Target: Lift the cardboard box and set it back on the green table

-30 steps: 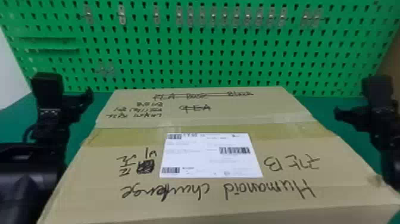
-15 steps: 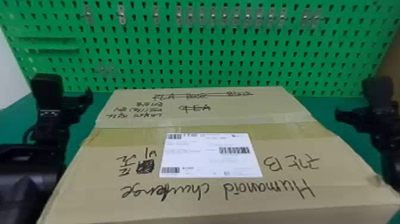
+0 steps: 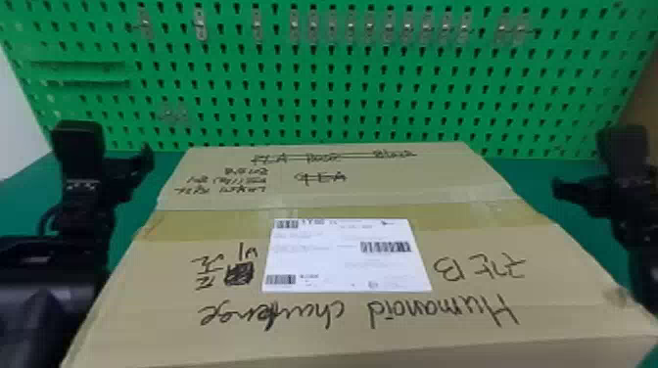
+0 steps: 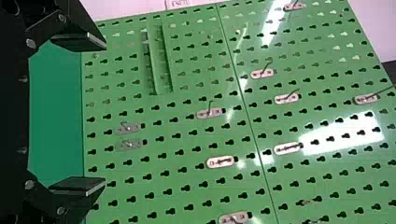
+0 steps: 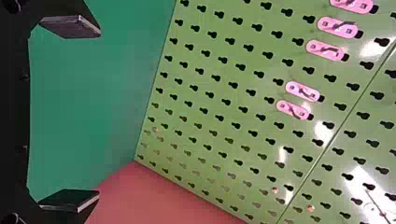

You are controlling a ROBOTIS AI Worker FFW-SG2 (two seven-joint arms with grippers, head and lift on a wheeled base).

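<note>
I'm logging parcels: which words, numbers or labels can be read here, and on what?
"Humanoid", handwritten upside down on the cardboard box; the next word is probably "challenge".
Other handwriting there, some crossed out: not surely readable.
White label on the box: barcodes, print too small.
Print past the pegboard's edge, left wrist view: too blurred.

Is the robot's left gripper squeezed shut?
No, the left gripper has its two flat black fingers standing wide apart.
</note>
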